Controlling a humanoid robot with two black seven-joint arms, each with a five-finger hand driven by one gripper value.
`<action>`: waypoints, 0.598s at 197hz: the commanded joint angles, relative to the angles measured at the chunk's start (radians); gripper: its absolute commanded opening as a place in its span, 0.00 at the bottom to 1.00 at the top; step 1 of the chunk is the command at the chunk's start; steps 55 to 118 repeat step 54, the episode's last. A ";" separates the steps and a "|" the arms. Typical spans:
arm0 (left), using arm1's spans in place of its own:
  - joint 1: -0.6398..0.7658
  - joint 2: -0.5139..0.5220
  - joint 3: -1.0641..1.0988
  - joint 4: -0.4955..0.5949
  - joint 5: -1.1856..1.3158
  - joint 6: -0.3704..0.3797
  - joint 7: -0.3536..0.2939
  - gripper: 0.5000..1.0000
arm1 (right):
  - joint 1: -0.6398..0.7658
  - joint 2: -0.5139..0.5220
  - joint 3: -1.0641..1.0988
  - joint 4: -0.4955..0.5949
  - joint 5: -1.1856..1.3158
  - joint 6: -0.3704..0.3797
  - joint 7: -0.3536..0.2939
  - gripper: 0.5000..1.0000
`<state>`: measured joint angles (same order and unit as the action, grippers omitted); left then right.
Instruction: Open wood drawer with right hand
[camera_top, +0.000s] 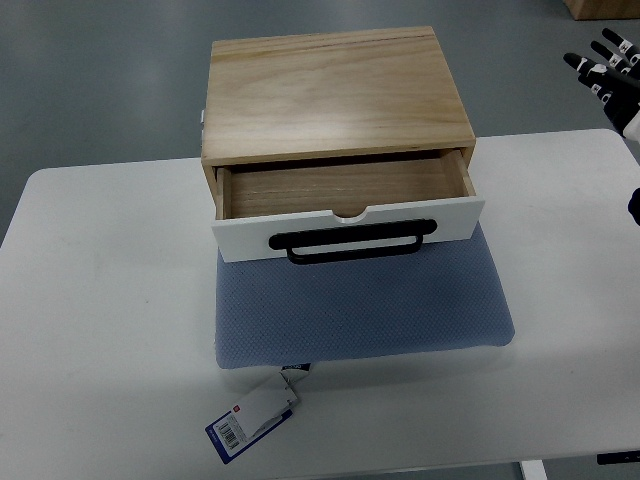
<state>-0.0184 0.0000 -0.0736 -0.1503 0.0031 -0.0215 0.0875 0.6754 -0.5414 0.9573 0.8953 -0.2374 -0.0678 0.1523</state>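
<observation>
A: Where is the wood drawer (345, 205)?

B: Mid-table, in a wood box (335, 92) on the far end of a blue mat (365, 305), already slid out toward the near side, and I see nothing inside it.

A: And the right hand (606, 65)?

B: Far right, off beyond the white table (100, 300), fingers spread, holding nothing, well apart from the drawer.

A: How would it handle?

B: Rigid, probably light. The black handle (352, 241) on the white front is the place to hook fingers; a straight pull, since the mat may let the box creep
</observation>
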 joint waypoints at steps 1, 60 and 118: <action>0.000 0.000 0.000 0.000 0.000 0.000 0.000 1.00 | -0.020 0.031 -0.002 0.004 0.000 0.002 0.003 0.87; 0.000 0.000 0.000 0.000 0.000 0.000 0.000 1.00 | -0.059 0.078 -0.012 0.008 0.000 0.002 0.003 0.86; 0.000 0.000 0.000 0.000 0.000 0.000 0.000 1.00 | -0.059 0.078 -0.012 0.008 0.000 0.002 0.003 0.86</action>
